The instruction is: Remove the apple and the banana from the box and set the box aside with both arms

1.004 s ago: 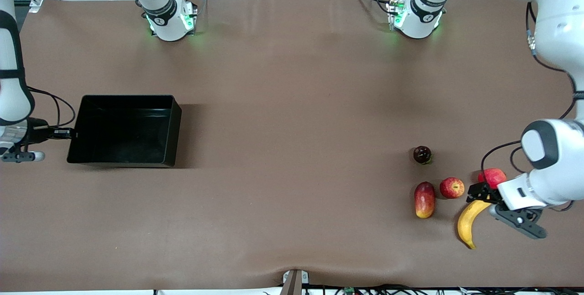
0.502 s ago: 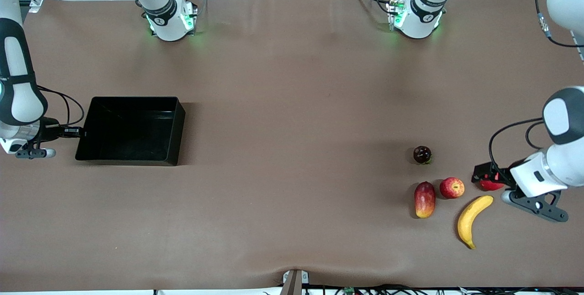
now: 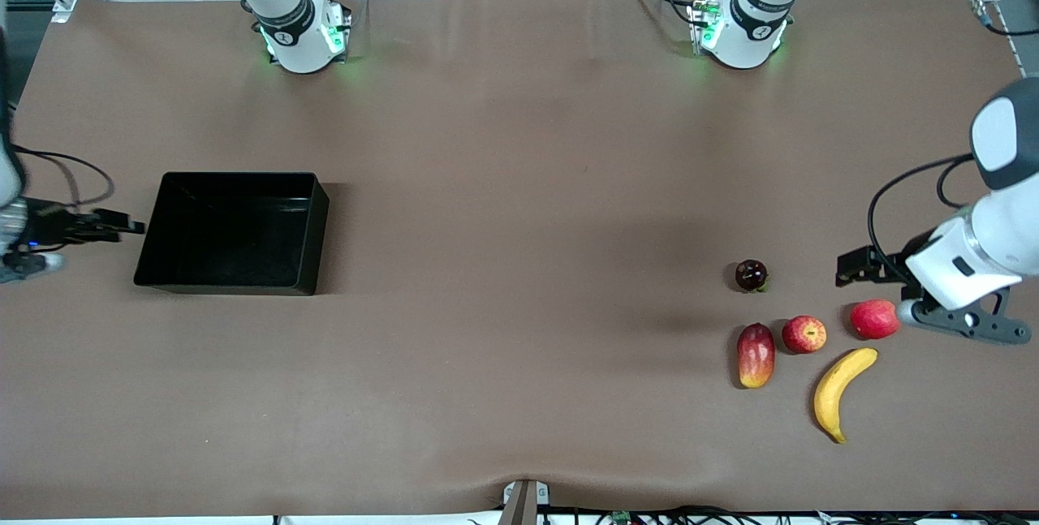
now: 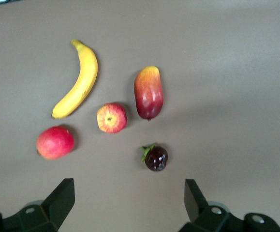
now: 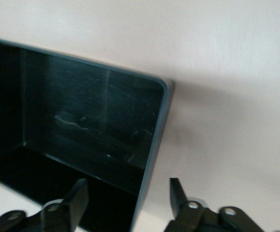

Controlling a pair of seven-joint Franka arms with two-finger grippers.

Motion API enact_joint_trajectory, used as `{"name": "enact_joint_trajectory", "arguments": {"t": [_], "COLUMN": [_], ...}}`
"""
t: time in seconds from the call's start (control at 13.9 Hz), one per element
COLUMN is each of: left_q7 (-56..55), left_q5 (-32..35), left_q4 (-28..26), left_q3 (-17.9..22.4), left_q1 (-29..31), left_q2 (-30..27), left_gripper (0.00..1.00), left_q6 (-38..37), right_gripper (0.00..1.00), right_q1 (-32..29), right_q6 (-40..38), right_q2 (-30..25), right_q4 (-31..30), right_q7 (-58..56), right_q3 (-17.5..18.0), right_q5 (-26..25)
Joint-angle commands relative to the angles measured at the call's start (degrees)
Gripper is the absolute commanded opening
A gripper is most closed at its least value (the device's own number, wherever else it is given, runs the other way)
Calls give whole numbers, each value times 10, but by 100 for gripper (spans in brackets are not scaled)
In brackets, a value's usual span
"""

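The black box [image 3: 152, 272] sits toward the right arm's end of the table; its wall also shows in the right wrist view [image 5: 155, 140]. My right gripper [image 3: 123, 225] is open and empty just outside the box's end wall, and the wall's rim shows between its fingers in the right wrist view [image 5: 127, 193]. The yellow banana [image 3: 840, 391] and the streaked red apple [image 3: 804, 334] lie toward the left arm's end. My left gripper [image 3: 854, 267] is open and empty over bare table beside the fruits. Its wrist view [image 4: 127, 203] shows the banana [image 4: 79, 82] and apple [image 4: 111, 117].
An oblong red-and-yellow fruit [image 3: 755, 355] lies beside the apple. A dark maroon fruit [image 3: 751, 275] lies farther from the camera. A plain red round fruit [image 3: 874, 319] lies under the left wrist. Both arm bases stand at the table's back edge.
The box slid a little toward the table's middle, then my right gripper drew back from its wall. My left gripper moved off the banana and red fruit, away from the camera.
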Motion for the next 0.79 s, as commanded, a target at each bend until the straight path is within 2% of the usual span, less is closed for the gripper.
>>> {"name": "enact_joint_trajectory", "arguments": {"t": [0.0,0.22,0.43,0.5,0.57,0.65,0.72], "left_q7": [-42,-54,-40,-39,-39,-42,-54], "left_q5": [-3,-2,0,0,-3,-5,-10], "left_q4": [-53,-78,-49,-27,-18,-15,-15], "left_q3": [-7,-10,-10,-9,-9,-10,-11], "left_q1": [5,5,5,6,8,8,7], "left_q2": [-67,-119,-123,-121,-121,-122,-123], "left_gripper": [100,100,100,100,100,100,100], "left_q6": [-18,-42,-86,-93,-97,-98,-98], "right_gripper": [100,100,100,100,100,100,100], "right_q1": [-9,10,51,56,58,50,42], "right_q6": [-25,-23,-9,-7,-8,-13,-15], "right_q2": [4,4,5,5,4,4,3], "right_q4": [79,143,227,235,241,241,241], "right_q7": [-146,-168,-164,-167,-168,-168,-166], "right_q3": [16,17,16,19,19,18,15], "right_q5": [13,13,16,19,33,73,138]}}
